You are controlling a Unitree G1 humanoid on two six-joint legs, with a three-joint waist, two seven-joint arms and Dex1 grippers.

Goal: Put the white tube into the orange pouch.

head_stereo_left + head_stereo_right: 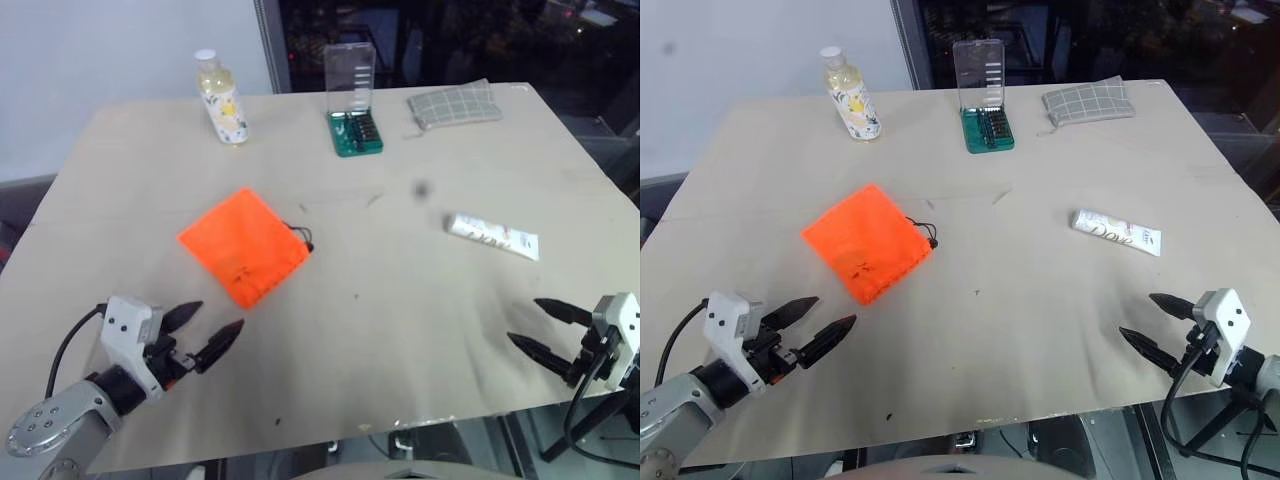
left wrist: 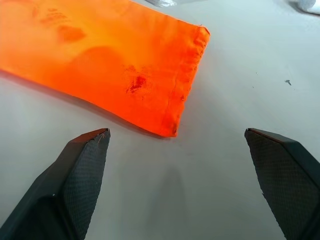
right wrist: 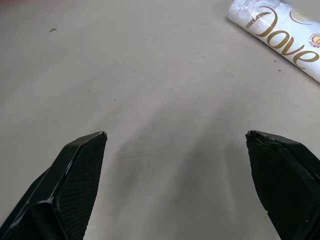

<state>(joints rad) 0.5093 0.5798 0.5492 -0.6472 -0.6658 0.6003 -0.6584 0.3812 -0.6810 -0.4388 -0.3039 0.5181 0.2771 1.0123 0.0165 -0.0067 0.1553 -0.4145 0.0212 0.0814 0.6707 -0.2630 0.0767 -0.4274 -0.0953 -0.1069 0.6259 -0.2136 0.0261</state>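
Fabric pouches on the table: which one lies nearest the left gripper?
The bright orange fabric pouch, just ahead of it; the grey checked cloth pouch lies at the far edge.

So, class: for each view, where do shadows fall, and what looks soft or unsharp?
Left eye view: dark smudgy shadow beside the right gripper; the clear bottle looks soft. Left wrist view: faint shadow on the table between the fingers, darker edge under the orange pouch. Right wrist view: white tube print sharp.

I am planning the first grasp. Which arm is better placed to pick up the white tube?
The right. The white tube lies on the right half of the table, ahead of the open right end effector. The left end effector, also open, sits by the orange pouch.
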